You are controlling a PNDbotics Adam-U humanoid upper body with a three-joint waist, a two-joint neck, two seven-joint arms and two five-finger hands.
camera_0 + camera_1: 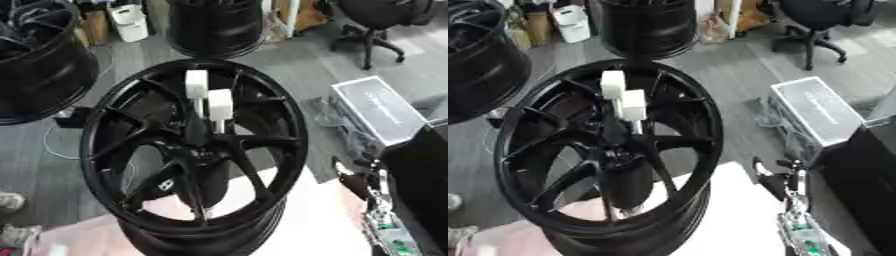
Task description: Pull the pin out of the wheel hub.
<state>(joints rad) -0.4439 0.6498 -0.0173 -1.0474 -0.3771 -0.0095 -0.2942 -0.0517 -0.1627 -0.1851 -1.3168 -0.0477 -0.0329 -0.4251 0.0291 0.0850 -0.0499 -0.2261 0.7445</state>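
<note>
At far left, a second black rim (39, 65) sits on the floor, cut off by the frame edge; a white cable loops on the grey floor (297, 65) beside it. Centre: the black wheel hub (194, 150) lies face up on a pale desk (297, 220), spokes fanning out from the middle. Two white pins stand up out of the hub centre, long axes roughly vertical, tops leaning slightly toward the far side. The far pin (197, 83) has its blocky white head above the near pin (220, 105), the two heads just touching or nearly so; both thin shafts run down into the dark hub middle. Behind, another black tyre or rim (214, 27) lies flat. Right of the hub, a grey box (376, 107) lies on the floor. Lower right: the right hand (776, 182) hovers beside the rim, apart from the pins, silver and green and blurred; cannot tell whether fingers are spread or curled. Left hand doesn't show.
</note>
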